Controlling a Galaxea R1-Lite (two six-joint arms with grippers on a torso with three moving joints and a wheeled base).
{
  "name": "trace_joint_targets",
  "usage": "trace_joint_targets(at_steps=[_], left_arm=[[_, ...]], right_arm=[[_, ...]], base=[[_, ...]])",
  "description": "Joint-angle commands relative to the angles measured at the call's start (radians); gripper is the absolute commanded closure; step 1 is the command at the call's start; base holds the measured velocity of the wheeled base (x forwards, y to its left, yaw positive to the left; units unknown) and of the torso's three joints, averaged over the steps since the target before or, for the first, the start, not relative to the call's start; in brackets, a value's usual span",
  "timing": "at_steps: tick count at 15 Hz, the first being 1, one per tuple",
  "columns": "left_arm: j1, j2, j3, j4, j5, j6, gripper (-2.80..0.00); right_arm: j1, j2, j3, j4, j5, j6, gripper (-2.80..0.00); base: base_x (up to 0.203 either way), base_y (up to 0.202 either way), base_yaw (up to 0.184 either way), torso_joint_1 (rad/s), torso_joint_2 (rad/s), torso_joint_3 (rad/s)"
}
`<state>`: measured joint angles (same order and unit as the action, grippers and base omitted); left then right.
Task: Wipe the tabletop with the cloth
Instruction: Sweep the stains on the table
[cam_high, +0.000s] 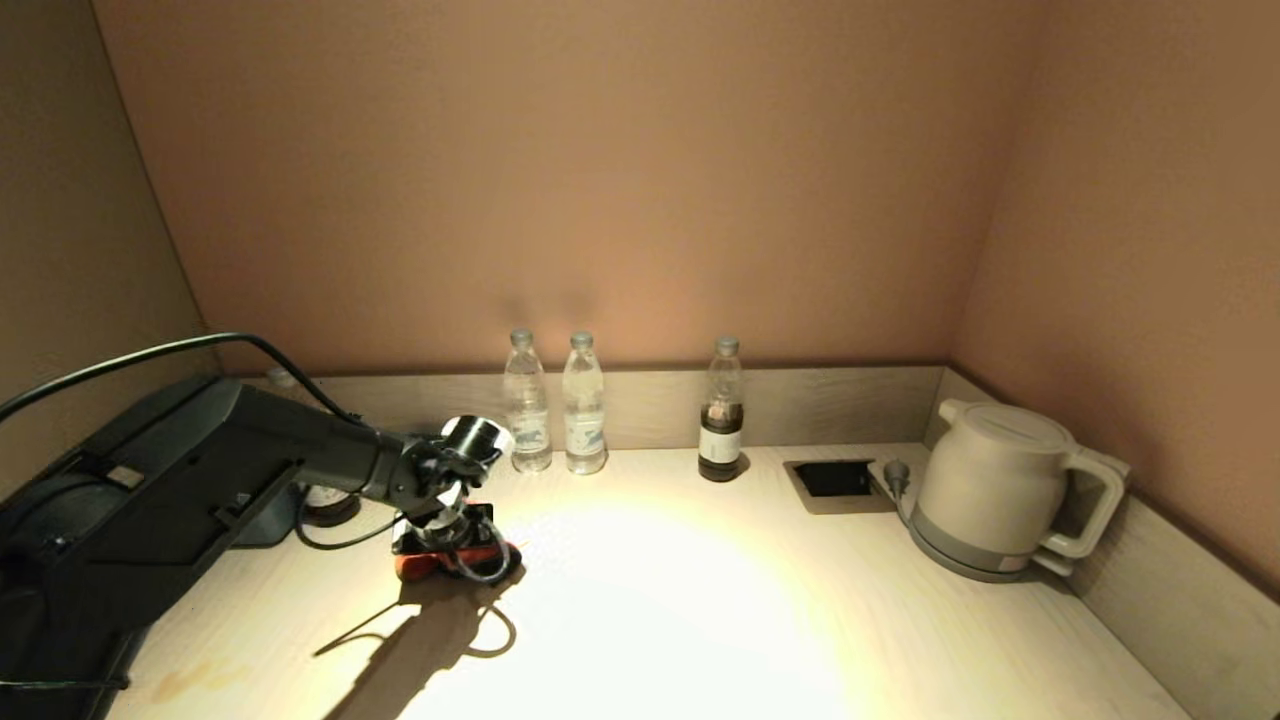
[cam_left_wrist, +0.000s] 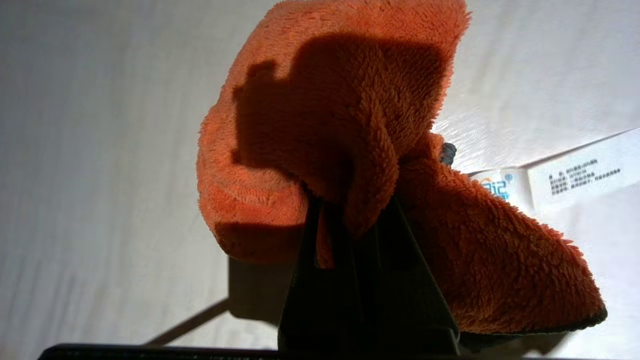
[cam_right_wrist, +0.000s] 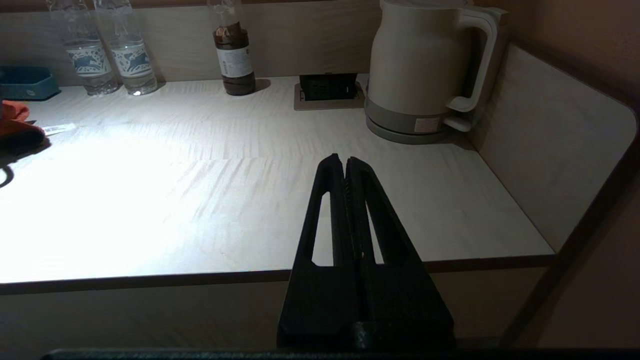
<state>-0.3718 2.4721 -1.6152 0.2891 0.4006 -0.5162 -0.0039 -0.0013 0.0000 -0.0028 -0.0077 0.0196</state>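
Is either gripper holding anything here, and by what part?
The left gripper is shut on the cloth, pinching a bunched fold near its middle. The right gripper is shut and holds nothing.

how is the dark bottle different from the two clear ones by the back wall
The dark bottle holds dark liquid up to about the shoulder and wears a pale label; the two clear bottles look clear, with blue-printed labels. The dark one stands alone nearer the black recess; the clear pair stand side by side. All are upright, capped, against the rim.

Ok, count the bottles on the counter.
3 for certain, all against the back rim: two clear bottles side by side, one dark-filled bottle further right. The arm may hide another.
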Motion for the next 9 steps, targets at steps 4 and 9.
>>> trace_joint_targets(at_steps=[4,9], left_arm=[[0.019,-0.166,0.218,0.002,-0.010,-0.007,0.00],[0.033,-0.301,0.462,-0.029,-0.058,-0.014,0.00]], right_arm=[[-0.001,0.001,0.000,0.000,0.000,0.000,0.00],[-0.001,0.001,0.000,0.000,0.000,0.000,0.00]], base=[[0.000,0.000,0.000,0.000,0.00,0.000],[0.000,0.000,0.000,0.000,0.00,0.000]])
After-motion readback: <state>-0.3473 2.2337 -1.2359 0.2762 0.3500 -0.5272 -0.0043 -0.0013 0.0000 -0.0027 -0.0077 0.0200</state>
